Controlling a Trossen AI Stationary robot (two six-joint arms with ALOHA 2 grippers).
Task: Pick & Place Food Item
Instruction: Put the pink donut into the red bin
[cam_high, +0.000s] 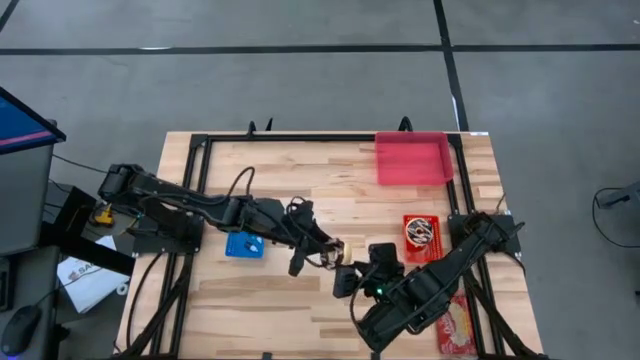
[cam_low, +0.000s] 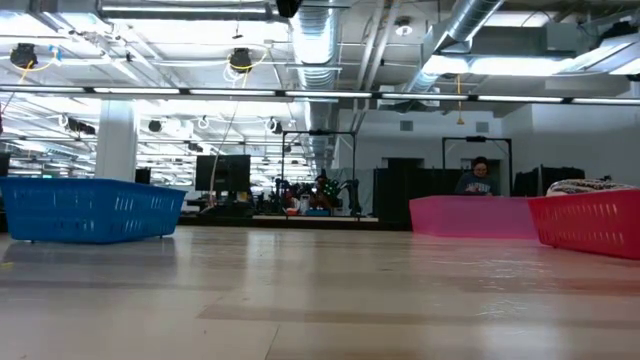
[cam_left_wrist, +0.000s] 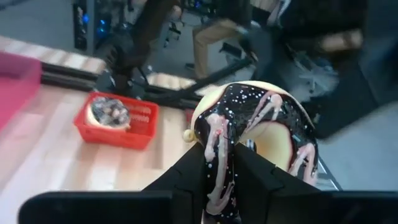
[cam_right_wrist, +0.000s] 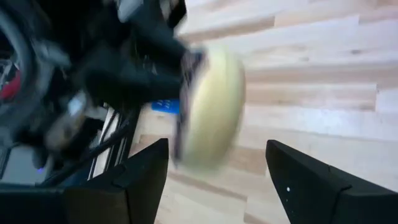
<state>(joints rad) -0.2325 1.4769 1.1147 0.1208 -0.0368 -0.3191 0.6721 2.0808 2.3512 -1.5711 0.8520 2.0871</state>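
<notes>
Where the wooden table (cam_high: 300, 310) fills the middle of the high view, read from left to right: left arm stretched in from the left edge, passing just above a small blue box (cam_high: 244, 245) lying left of centre. Left gripper (cam_high: 340, 252) at centre frame, clenched on a doughnut (cam_high: 345, 250). Seen close in the left wrist view, doughnut (cam_left_wrist: 258, 134) standing on edge between the two dark fingers (cam_left_wrist: 186, 177), pale dough under dark icing with pink drizzle and fine sprinkles, rim pinched by the pads. Just right of it in the high view, right gripper (cam_high: 362, 270) facing the doughnut, jaws spread wide, gripping nothing. From the right wrist view, doughnut (cam_right_wrist: 211, 112) blurred and edge-on ahead of the open fingers (cam_right_wrist: 311, 180), apart from them, held up by the other arm's dark gripper (cam_right_wrist: 149, 68). Farther right in the high view, a small red basket (cam_high: 421, 238) with a dark item inside, a pink tray (cam_high: 412, 160) at the upper right of the table, and a red packet (cam_high: 458, 325) at the lower right, partly under the right arm. Neither gripper visible in the low view.
</notes>
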